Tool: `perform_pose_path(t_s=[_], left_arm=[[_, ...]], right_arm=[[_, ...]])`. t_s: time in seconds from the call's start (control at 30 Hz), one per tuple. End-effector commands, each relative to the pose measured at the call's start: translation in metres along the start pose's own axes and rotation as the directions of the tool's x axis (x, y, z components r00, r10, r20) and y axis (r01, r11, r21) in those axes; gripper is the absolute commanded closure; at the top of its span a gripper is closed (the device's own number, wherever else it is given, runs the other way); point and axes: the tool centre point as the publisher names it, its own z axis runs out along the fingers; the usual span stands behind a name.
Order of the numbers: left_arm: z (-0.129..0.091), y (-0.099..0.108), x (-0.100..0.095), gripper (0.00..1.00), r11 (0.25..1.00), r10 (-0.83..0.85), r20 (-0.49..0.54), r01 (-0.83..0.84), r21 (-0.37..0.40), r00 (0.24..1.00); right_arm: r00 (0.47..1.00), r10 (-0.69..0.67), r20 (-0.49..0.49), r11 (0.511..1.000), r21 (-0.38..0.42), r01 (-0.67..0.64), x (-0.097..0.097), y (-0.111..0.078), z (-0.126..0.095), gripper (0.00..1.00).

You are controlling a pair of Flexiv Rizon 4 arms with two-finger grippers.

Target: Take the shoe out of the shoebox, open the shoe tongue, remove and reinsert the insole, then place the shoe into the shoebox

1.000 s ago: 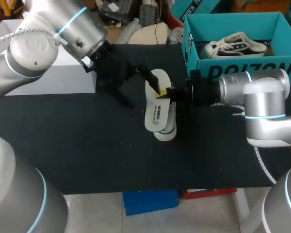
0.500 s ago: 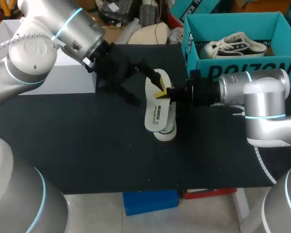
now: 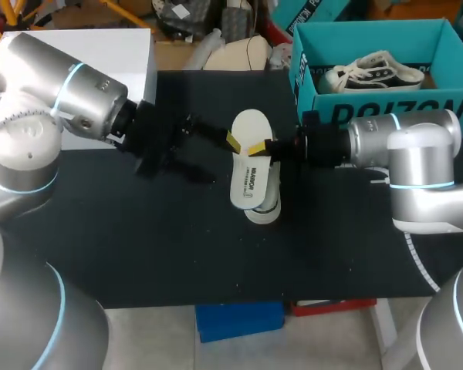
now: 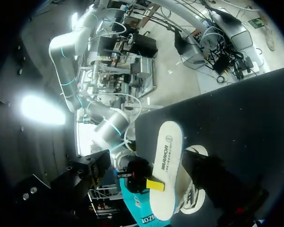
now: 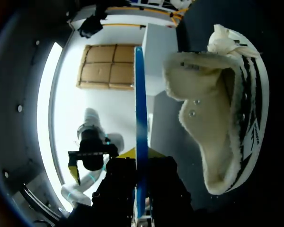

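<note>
A white insole (image 3: 248, 158) hangs flat over the low white shoe (image 3: 265, 203) in the middle of the black table. My right gripper (image 3: 261, 148) is shut on its right edge. In the right wrist view the insole (image 5: 140, 109) shows edge-on as a blue strip between that gripper's (image 5: 141, 158) fingers, and the fleece-lined shoe (image 5: 227, 118) lies beside it. My left gripper (image 3: 222, 160) is open just left of the insole, apart from it. In the left wrist view the insole (image 4: 166, 175) lies ahead over the shoe (image 4: 195, 203). The teal shoebox (image 3: 386, 112) at the back right holds a second shoe (image 3: 378, 71).
A white box (image 3: 100, 58) stands at the back left, behind my left arm. The teal shoebox wall is close behind my right wrist. Bare black table lies in front of the shoe and to its left.
My left arm has drawn back to the left, its open gripper coming away from the insole. The right gripper, the insole and the shoe have stayed put.
</note>
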Motion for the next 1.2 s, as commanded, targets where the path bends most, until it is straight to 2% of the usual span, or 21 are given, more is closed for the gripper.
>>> perform_pose_path(t_s=[0.03,0.13,0.2,0.73,0.8,0.93,1.2], left_arm=[[-0.002,-0.006,0.011,0.0,0.998,0.03,0.115,-0.022,-0.063,0.993],[-0.003,-0.009,0.015,0.0,0.996,0.049,0.131,-0.039,-0.074,0.99],[-0.001,-0.009,0.018,0.0,0.995,0.046,0.078,-0.039,-0.092,0.996],[-0.001,-0.009,0.018,0.0,0.995,0.046,0.078,-0.039,-0.092,0.996],[0.0,-0.011,0.017,0.0,0.995,0.071,0.138,-0.061,-0.08,0.988],[0.0,-0.013,0.021,0.0,0.986,0.149,0.223,-0.128,-0.107,0.963],[-0.002,-0.004,0.035,0.0,0.969,0.215,0.283,-0.169,-0.179,0.935]], right_arm=[[1.0,0.001,0.002,1.0,-0.003,-0.001,0.0,0.0,0.001,1.0],[1.0,0.001,0.002,1.0,-0.003,-0.001,0.0,0.0,0.001,1.0],[1.0,0.001,0.002,1.0,-0.003,-0.001,0.0,0.0,0.001,1.0],[1.0,0.001,0.002,1.0,-0.003,-0.001,0.0,0.0,0.001,1.0],[1.0,0.001,0.002,1.0,-0.003,-0.001,0.0,0.0,0.001,1.0],[1.0,0.001,0.002,1.0,-0.003,-0.001,0.0,0.0,0.001,1.0],[1.0,0.001,0.002,1.0,-0.003,-0.001,0.0,0.0,0.001,1.0]])
